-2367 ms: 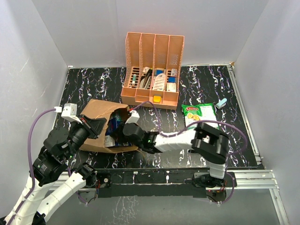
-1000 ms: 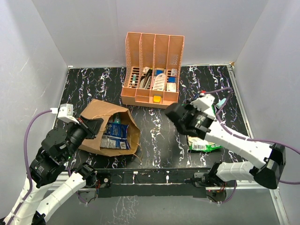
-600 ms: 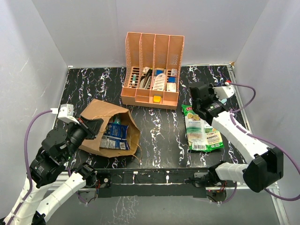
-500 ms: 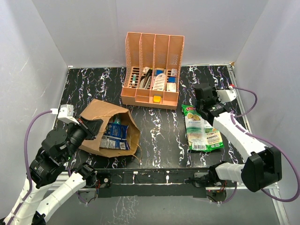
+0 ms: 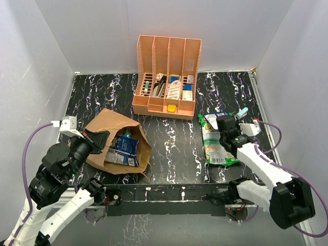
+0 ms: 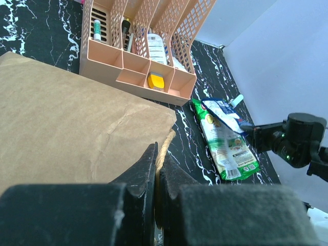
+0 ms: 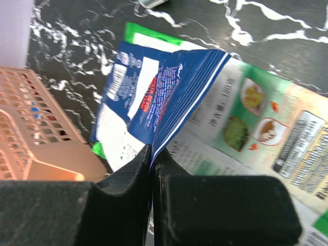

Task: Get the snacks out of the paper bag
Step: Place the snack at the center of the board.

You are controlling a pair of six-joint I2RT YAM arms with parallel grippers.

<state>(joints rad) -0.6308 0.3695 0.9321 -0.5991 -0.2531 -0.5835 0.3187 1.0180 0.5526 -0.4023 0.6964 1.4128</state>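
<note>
A brown paper bag (image 5: 105, 123) lies on its side at the left of a black, white-veined table (image 5: 174, 141), with its mouth facing right and towards the arms. Several packets (image 5: 122, 147), blue and teal among them, lie inside the mouth. The left gripper (image 6: 156, 154) is at the upper rim of the mouth, its fingers pressed together on the paper edge, where a twisted cord handle runs in between them. At the right of the table, well apart from the bag, a green packet (image 5: 219, 149) lies flat with its printed face up. The right gripper (image 7: 152, 156) sits just above it and pinches one edge of a blue packet (image 7: 148, 97). That packet folds up and away from the fingers, showing white and red print, and hangs over the far end of the green one. The two packets touch. An orange organiser (image 5: 166, 61) with four slots stands at the back centre, holding small stationery items. A small pale teal item (image 5: 242, 111) lies on the table just beyond the right gripper.
</note>
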